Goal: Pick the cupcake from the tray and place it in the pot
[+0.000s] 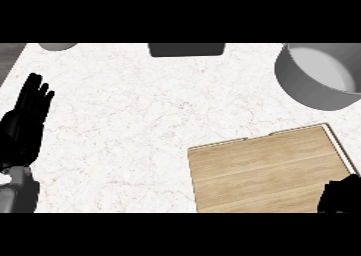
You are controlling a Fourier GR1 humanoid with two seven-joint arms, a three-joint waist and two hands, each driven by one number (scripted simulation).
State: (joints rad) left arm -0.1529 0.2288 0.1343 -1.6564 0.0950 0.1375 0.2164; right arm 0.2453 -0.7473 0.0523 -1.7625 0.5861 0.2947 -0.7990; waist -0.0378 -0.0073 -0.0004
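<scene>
The wooden tray (268, 172) lies at about four o'clock on the white marble counter (139, 130), its top bare as far as it shows; the cupcake itself is nowhere to be seen, neither on the tray nor on the counter nor in the visible part of the pot; it may be hidden in the right hand (345, 195), which shows only as a dark mass at five o'clock over the tray's lower right corner, but I cannot tell; nor can I tell whether that hand's fingers are curled or straight; the grey pot (323, 75) stands at two o'clock, close behind the tray, its mouth open and partly cut by the view's edge; the left hand (24, 125) rests at nine o'clock, fingers straight and upward, holding nothing

The risks, as I judge them: if the right hand does carry the cupcake, the path to the pot runs up along the right edge, where the view is poor, so the hand could meet the near wall of the pot and shove it instead of clearing the rim; a release short of the mouth would land the cupcake on the counter; if the hand holds nothing, the cupcake's place is unknown and any lift would be empty; a dark box (187, 49) and a grey bowl (57, 46) at twelve and eleven o'clock lie off the route
</scene>
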